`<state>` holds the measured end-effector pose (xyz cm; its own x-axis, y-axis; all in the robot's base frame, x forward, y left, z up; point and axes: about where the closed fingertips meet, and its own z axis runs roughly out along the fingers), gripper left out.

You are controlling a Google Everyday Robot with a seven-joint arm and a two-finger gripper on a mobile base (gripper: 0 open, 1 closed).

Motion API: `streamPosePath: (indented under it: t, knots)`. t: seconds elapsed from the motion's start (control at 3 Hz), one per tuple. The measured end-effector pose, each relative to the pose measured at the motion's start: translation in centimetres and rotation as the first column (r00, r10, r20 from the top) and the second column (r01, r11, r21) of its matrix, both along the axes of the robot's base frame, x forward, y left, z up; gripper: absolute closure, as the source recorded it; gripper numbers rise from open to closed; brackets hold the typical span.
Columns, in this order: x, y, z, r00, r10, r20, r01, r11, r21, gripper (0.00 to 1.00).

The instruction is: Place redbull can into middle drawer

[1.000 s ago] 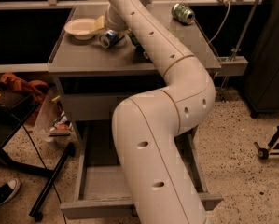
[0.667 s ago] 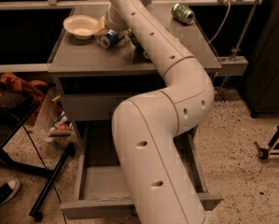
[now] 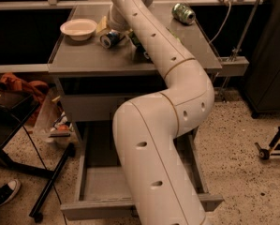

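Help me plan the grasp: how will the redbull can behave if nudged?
Probably rolls: the redbull can lies on its side on the cabinet top, by the gripper. Likely light and easily dented, being a slim drink can. Its smooth metal skin may slip.

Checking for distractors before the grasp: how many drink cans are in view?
2. The redbull can lies on the cabinet top beside the bowl, at the gripper; a green can lies at the back right. The arm may hide others.

Dim warm light, pale arm point(image 3: 177, 93) brightest, black shadow under tabletop point(image 3: 83, 60), jaws dim beside redbull can point(image 3: 110, 38)
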<state>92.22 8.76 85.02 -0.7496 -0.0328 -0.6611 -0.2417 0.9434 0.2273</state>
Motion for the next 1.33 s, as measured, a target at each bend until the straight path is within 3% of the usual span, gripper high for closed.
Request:
streamPosePath:
  t: [0.67,1.33]
  knots:
    - [0.03,0.00,-0.48,0.9999,-0.003,-0.011,0.003,1.000,-0.008,0.38]
    - [-0.35,-0.10,-0.14,0.9997,-0.001,-0.023,0.000,1.000,-0.027,0.80]
